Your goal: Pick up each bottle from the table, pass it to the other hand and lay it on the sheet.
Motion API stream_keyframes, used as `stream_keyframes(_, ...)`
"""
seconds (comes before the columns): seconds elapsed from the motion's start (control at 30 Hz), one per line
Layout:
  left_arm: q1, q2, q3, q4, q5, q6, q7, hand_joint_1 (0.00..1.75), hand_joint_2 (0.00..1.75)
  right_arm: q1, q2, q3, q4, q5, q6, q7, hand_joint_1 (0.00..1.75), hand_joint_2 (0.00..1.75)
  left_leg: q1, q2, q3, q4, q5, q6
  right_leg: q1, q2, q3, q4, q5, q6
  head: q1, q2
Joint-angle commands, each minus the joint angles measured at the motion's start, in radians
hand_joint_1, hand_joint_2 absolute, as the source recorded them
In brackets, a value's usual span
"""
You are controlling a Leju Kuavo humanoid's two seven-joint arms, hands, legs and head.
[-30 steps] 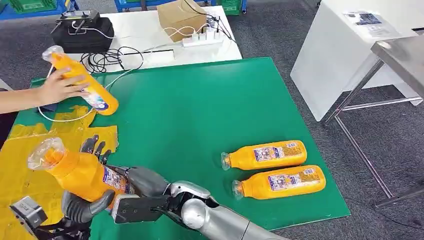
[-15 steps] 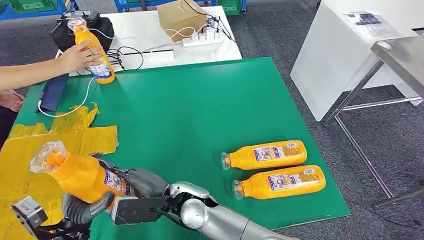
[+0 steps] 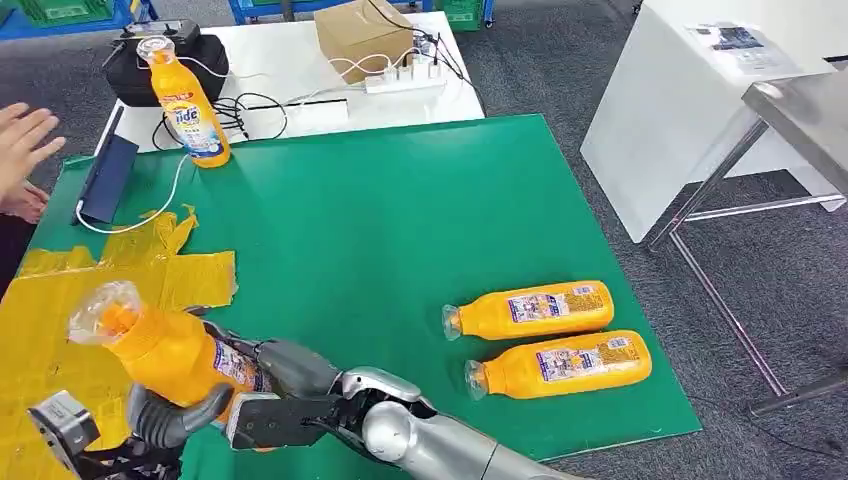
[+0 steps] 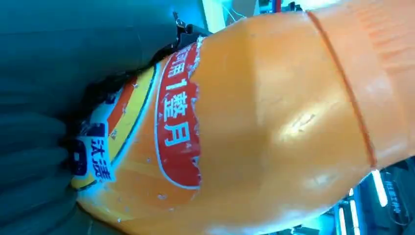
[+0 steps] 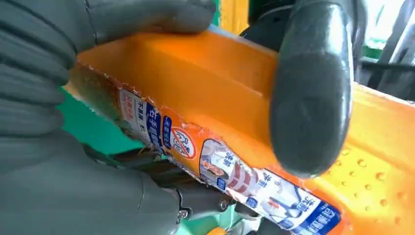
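A second ago a person's hand [image 3: 22, 150] held an orange bottle over the far left of the green surface [image 3: 380, 210]; now that standing bottle [image 3: 188, 103] is upright at the far left edge, by the cables, and the hand has let go and pulled back to the left edge, fingers spread. So that bottle appears to have been taken off the yellow sheet [image 3: 60, 290], which lies at the near left with room for the next one.

The robot's held bottle [image 3: 165, 350] has barely shifted: it stays raised at the near left, cap tilted up and to the left, over the line where sheet meets green. Both robot hands are on it. The right hand [image 3: 280, 372] is at the base end, opening to let go. The left hand [image 3: 170, 418] cups it from below, its thumb curling up across the body; the left wrist view shows orange plastic pressed close against its grey palm. I judge this is mid-handover, the right hand just releasing.

Two more lying bottles [image 3: 530, 309] rest side by side at the near right, caps pointing left, still to be picked up.
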Motion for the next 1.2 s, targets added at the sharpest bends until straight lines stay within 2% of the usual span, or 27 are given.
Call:
stream_keyframes(0.03, 0.004, -0.022, 0.087, -0.074, -0.317, 0.255, -0.103, 1.75, 1.75, 0.003, -0.164, -0.128, -0.060, 0.049, -0.040, 0.041, 0.00, 1.75, 0.001, -0.007, 0.003, 0.000, -0.001, 0.003, 0.001, 0.000, 0.005, -0.001, -0.001, -0.002, 0.000, 0.000)
stream_keyframes(0.1, 0.017, -0.030, 0.145, -0.091, -0.493, 0.403, -0.145, 1.75, 1.75, 0.037, -0.230, -0.201, -0.136, 0.067, -0.025, 0.045, 0.00, 1.75, 0.001, -0.009, 0.004, -0.001, -0.001, 0.003, 0.000, -0.002, 0.006, -0.001, -0.002, -0.002, 0.000, 0.000)
stream_keyframes(0.17, 0.029, -0.035, 0.175, -0.097, -0.535, 0.440, -0.160, 1.75, 1.75, 0.063, -0.271, -0.245, -0.191, 0.077, -0.002, 0.044, 0.00, 1.75, 0.001, -0.006, 0.002, 0.000, 0.000, 0.002, 0.001, -0.001, 0.004, -0.002, -0.001, -0.001, 0.000, 0.000)
stream_keyframes(0.3, 0.069, -0.025, 0.244, -0.079, -0.787, 0.654, -0.182, 1.75, 1.75, 0.100, -0.374, -0.317, -0.333, 0.078, 0.012, 0.071, 0.00, 1.75, 0.001, -0.009, 0.006, -0.001, -0.001, 0.003, 0.000, -0.001, 0.008, -0.002, -0.002, -0.002, 0.000, 0.000)
stream_keyframes(0.33, 0.083, -0.021, 0.265, -0.070, -0.845, 0.706, -0.185, 1.75, 1.75, 0.114, -0.409, -0.345, -0.377, 0.068, 0.023, 0.075, 0.00, 1.75, 0.000, -0.007, 0.003, -0.001, 0.000, 0.002, 0.000, -0.002, 0.005, -0.002, -0.001, -0.001, 0.000, 0.000)
stream_keyframes(0.37, 0.096, -0.006, 0.272, -0.049, -0.940, 0.716, -0.157, 1.75, 1.75, 0.137, -0.424, -0.378, -0.397, 0.036, 0.059, 0.097, 0.00, 1.75, 0.000, -0.009, 0.004, 0.000, -0.001, 0.003, 0.000, -0.002, 0.007, -0.002, -0.002, -0.002, 0.000, 0.000)
stream_keyframes(0.4, 0.108, 0.001, 0.280, -0.032, -1.021, 0.760, -0.143, 1.75, 1.75, 0.159, -0.440, -0.397, -0.405, 0.032, 0.063, 0.087, 0.00, 1.75, -0.001, -0.005, 0.000, 0.000, -0.001, 0.002, -0.002, 0.000, 0.002, 0.000, -0.001, -0.001, 0.000, 0.000)
stream_keyframes(0.43, 0.118, 0.016, 0.288, 0.000, -1.126, 0.820, -0.125, 1.75, 1.75, 0.167, -0.462, -0.406, -0.406, 0.029, 0.061, 0.068, 0.00, 1.75, -0.001, -0.005, 0.004, -0.001, -0.002, 0.003, -0.001, 0.002, 0.006, -0.001, -0.002, -0.001, 0.000, 0.000)
stream_keyframes(0.5, 0.123, 0.026, 0.294, 0.022, -1.199, 0.860, -0.109, 1.75, 1.75, 0.164, -0.475, -0.411, -0.406, 0.022, 0.067, 0.056, 0.00, 1.75, -0.002, -0.005, 0.004, -0.002, -0.001, 0.002, -0.002, -0.001, 0.006, -0.002, -0.001, -0.001, 0.000, 0.000)
stream_keyframes(0.53, 0.129, 0.049, 0.283, 0.051, -1.363, 0.916, -0.041, 1.75, 1.75, 0.156, -0.491, -0.411, -0.414, 0.013, 0.073, 0.053, 0.00, 1.75, -0.001, -0.007, 0.008, -0.002, -0.003, 0.003, -0.001, 0.000, 0.009, -0.003, -0.003, -0.002, 0.000, 0.000)
stream_keyframes(0.63, 0.130, 0.132, 0.248, 0.151, -1.494, 0.890, 0.073, 1.75, 1.75, 0.130, -0.550, -0.417, -0.446, -0.028, 0.104, 0.043, 0.00, 1.75, -0.002, -0.003, 0.001, -0.001, -0.002, 0.003, -0.002, 0.001, 0.002, -0.001, -0.001, -0.001, 0.000, 0.000)
stream_keyframes(0.7, 0.114, 0.180, 0.229, 0.237, -1.521, 0.878, 0.108, 1.75, 1.75, 0.112, -0.574, -0.422, -0.474, -0.025, 0.103, 0.030, 0.00, 1.75, -0.001, -0.004, 0.007, -0.002, -0.004, 0.003, -0.001, 0.004, 0.007, -0.001, -0.002, -0.003, 0.000, 0.000)
stream_keyframes(0.73, 0.098, 0.193, 0.226, 0.272, -1.519, 0.914, 0.123, 1.75, 1.75, 0.093, -0.587, -0.417, -0.506, 0.005, 0.075, 0.004, 0.00, 1.75, -0.002, -0.007, 0.008, -0.002, -0.004, 0.003, -0.002, 0.003, 0.008, -0.001, -0.003, -0.003, 0.000, 0.000)
stream_keyframes(0.8, 0.072, 0.210, 0.205, 0.314, -1.521, 0.903, 0.130, 1.75, 1.75, 0.065, -0.603, -0.421, -0.560, 0.003, 0.089, 0.020, 0.00, 1.75, -0.002, -0.004, 0.005, -0.002, -0.003, 0.003, -0.002, 0.003, 0.005, 0.000, -0.002, -0.002, 0.000, 0.000)
stream_keyframes(0.83, 0.064, 0.273, 0.137, 0.355, -1.578, 0.852, 0.219, 1.75, 1.75, 0.060, -0.614, -0.426, -0.594, 0.026, 0.093, 0.011, 0.00, 1.75, -0.002, -0.003, 0.001, -0.001, -0.002, 0.002, -0.002, 0.001, 0.001, 0.000, 0.000, -0.001, 0.000, 0.000)
stream_keyframes(0.93, 0.064, 0.273, 0.137, 0.355, -1.578, 0.852, 0.219, 1.75, 1.75, 0.060, -0.614, -0.426, -0.594, 0.026, 0.093, 0.011, 0.00, 1.75, -0.002, -0.004, 0.001, -0.001, -0.001, 0.003, -0.002, 0.001, 0.001, 0.000, -0.001, -0.001, 0.000, 0.000)
stream_keyframes(0.97, 0.064, 0.273, 0.137, 0.355, -1.578, 0.852, 0.219, 1.75, 1.75, 0.060, -0.614, -0.426, -0.594, 0.026, 0.093, 0.011, 0.00, 1.75, -0.001, -0.007, 0.005, 0.000, -0.003, 0.004, -0.001, 0.003, 0.005, 0.000, -0.002, -0.003, 0.000, 0.000)
stream_keyframes(1.0, 0.059, 0.281, 0.105, 0.374, -1.578, 0.865, 0.251, 1.75, 1.75, 0.068, -0.618, -0.423, -0.591, 0.030, 0.092, 0.002, 0.00, 1.75, 0.000, -0.005, 0.005, -0.001, -0.003, 0.004, 0.000, 0.003, 0.005, -0.001, -0.002, -0.003, 0.000, 0.000)
stream_keyframes(1.03, 0.050, 0.356, -0.007, 0.412, -1.578, 0.835, 0.353, 1.75, 1.75, 0.066, -0.621, -0.414, -0.580, 0.038, 0.102, -0.002, 0.00, 1.75, -0.001, -0.002, 0.004, -0.001, -0.002, 0.003, -0.001, 0.003, 0.003, -0.001, -0.001, -0.002, 0.000, 0.000)
stream_keyframes(1.07, 0.033, 0.386, -0.058, 0.453, -1.578, 0.818, 0.418, 1.75, 1.75, 0.048, -0.643, -0.387, -0.563, 0.030, 0.142, 0.012, 0.00, 1.75, -0.001, -0.003, 0.006, -0.002, -0.002, 0.004, -0.001, 0.003, 0.005, -0.001, -0.002, -0.002, 0.000, 0.000)
stream_keyframes(1.1, -0.002, 0.422, -0.131, 0.522, -1.578, 0.827, 0.478, 0.00, 1.75, 0.005, -0.689, -0.335, -0.536, 0.031, 0.196, 0.014, 0.00, 1.75, -0.001, -0.004, 0.003, -0.002, -0.001, 0.003, -0.001, 0.000, 0.004, -0.001, -0.001, -0.002, 0.000, 0.000)
stream_keyframes(1.17, -0.052, 0.397, -0.113, 0.623, -1.578, 0.842, 0.469, 0.00, 1.75, -0.048, -0.751, -0.276, -0.497, 0.014, 0.246, 0.023, 0.00, 1.75, -0.001, -0.008, 0.006, -0.002, -0.002, 0.004, -0.002, 0.000, 0.007, -0.001, -0.002, -0.003, 0.000, 0.000)
stream_keyframes(1.2, -0.072, 0.409, -0.139, 0.653, -1.578, 0.852, 0.493, 0.00, 0.00, -0.067, -0.780, -0.256, -0.484, -0.010, 0.278, 0.024, 0.00, 1.75, -0.002, -0.005, 0.004, -0.002, -0.001, 0.004, -0.002, 0.000, 0.004, -0.001, 0.000, -0.002, 0.000, 0.000)
